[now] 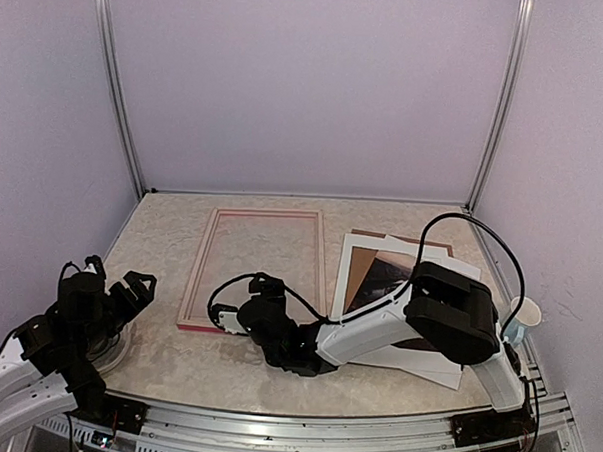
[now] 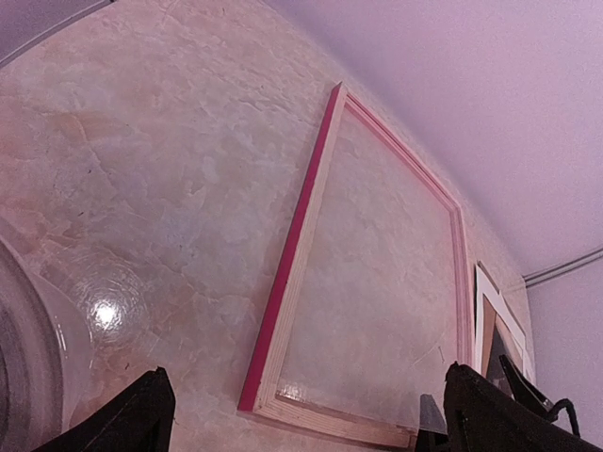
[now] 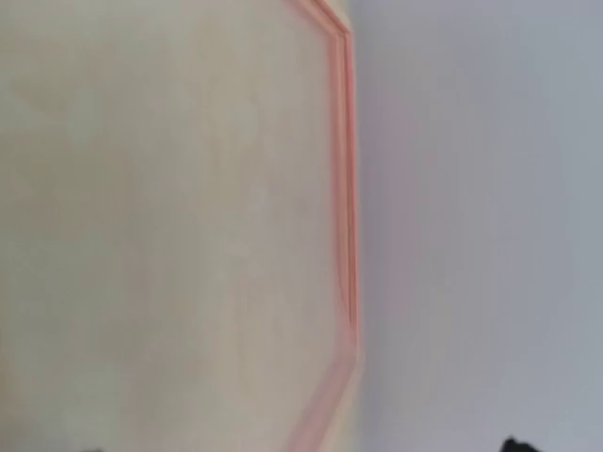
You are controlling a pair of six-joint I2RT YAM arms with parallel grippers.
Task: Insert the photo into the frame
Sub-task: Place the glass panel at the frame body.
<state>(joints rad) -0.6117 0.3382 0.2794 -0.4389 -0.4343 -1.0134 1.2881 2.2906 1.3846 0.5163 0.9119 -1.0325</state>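
The left pincer [image 1: 122, 278] is being held released above the desk [image 1: 161, 242], the right pincer [image 1: 222, 314] released over the frame [image 1: 195, 277].

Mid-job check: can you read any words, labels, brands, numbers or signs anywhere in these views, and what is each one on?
No readable text in any view.
The frame, the photo and the cup at the table's right edge show no lettering.
The right wrist view is too blurred to read anything.
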